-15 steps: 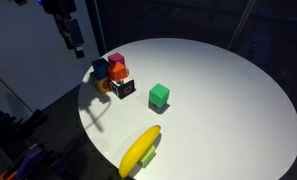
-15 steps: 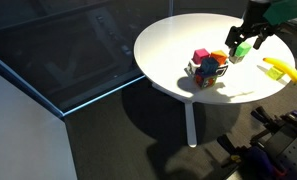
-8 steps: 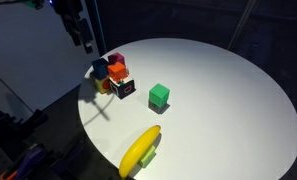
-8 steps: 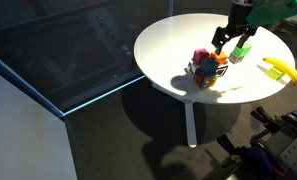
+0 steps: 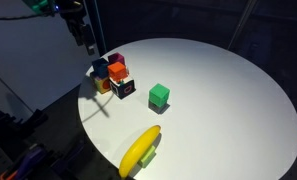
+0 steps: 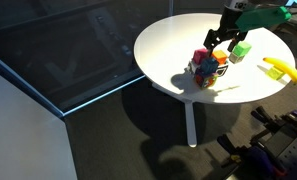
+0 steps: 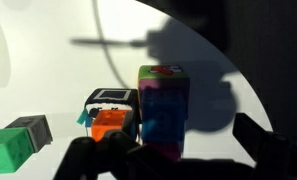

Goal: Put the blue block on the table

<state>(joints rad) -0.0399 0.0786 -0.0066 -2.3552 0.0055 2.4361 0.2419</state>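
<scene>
Gripper (image 6: pixel 221 42): jaws spread wide, holding nothing.
Blue block (image 5: pixel 99 70): below the jaws, not touching them, in the block cluster (image 5: pixel 113 78) near the table (image 5: pixel 218 100) edge.
Green cube (image 5: pixel 159 95): on top of a grey block, well aside of the jaws.

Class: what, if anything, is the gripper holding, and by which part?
Nothing. The gripper hangs open above the cluster of blocks; the blue block sits there, ungripped.
</scene>
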